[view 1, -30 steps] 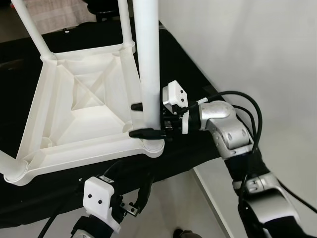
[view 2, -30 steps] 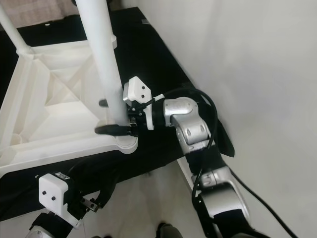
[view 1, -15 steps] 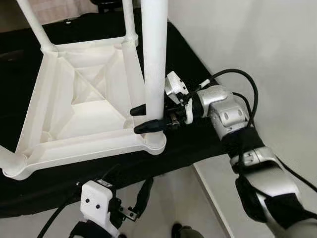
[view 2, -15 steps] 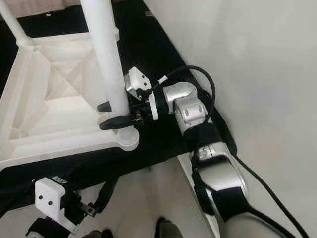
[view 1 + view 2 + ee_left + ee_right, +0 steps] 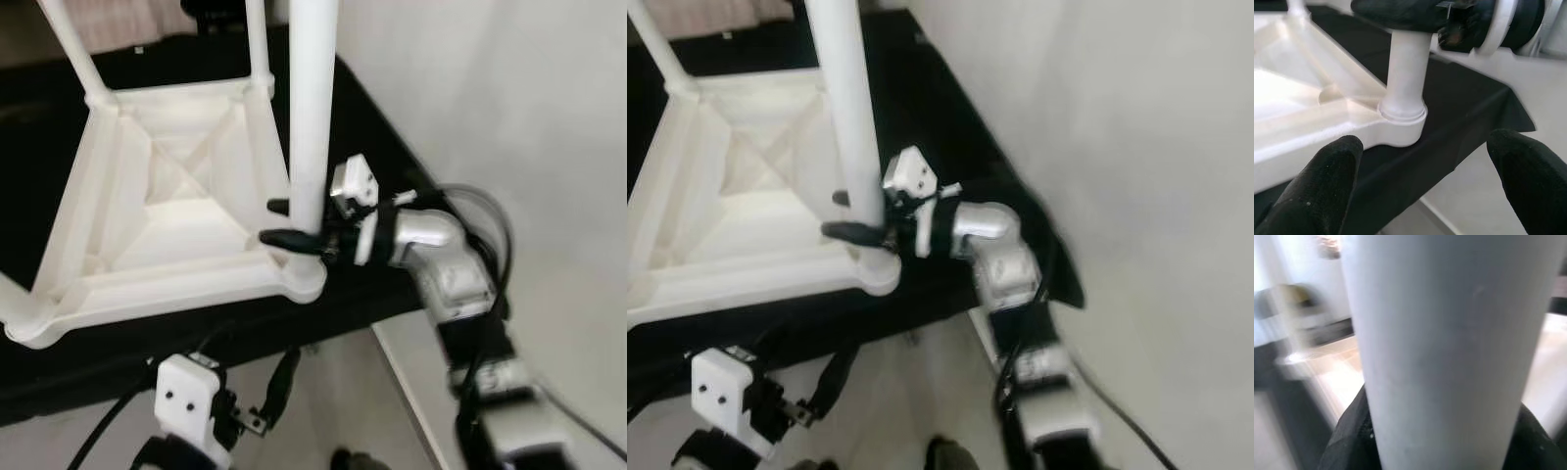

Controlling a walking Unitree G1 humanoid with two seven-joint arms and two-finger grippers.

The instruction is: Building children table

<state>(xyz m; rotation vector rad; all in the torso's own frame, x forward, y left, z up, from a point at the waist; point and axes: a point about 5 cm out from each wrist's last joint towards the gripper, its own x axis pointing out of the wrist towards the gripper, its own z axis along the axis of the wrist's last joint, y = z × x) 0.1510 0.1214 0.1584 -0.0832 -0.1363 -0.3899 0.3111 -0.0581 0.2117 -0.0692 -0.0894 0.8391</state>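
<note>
Tabletop [image 5: 167, 225] lay upside down on black cloth [image 5: 372, 137] so its corner sockets faced up; right gripper [image 5: 284, 223] clamped the near-corner leg [image 5: 312, 117] low, just above its socket, probably to steady or seat it. Left gripper [image 5: 1425, 181] hung below the table edge, fingers spread wide, empty. Parts looked smooth white moulded plastic: round tubular legs, ribbed underside

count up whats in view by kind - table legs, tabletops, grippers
white table legs: 4 – one held by the right gripper, one at the far corner, one far left, one near left
upturned white tabletop: 1
grippers: 2 – right gripper shut on the leg, left gripper open below the black cloth's edge
total: 7
</note>
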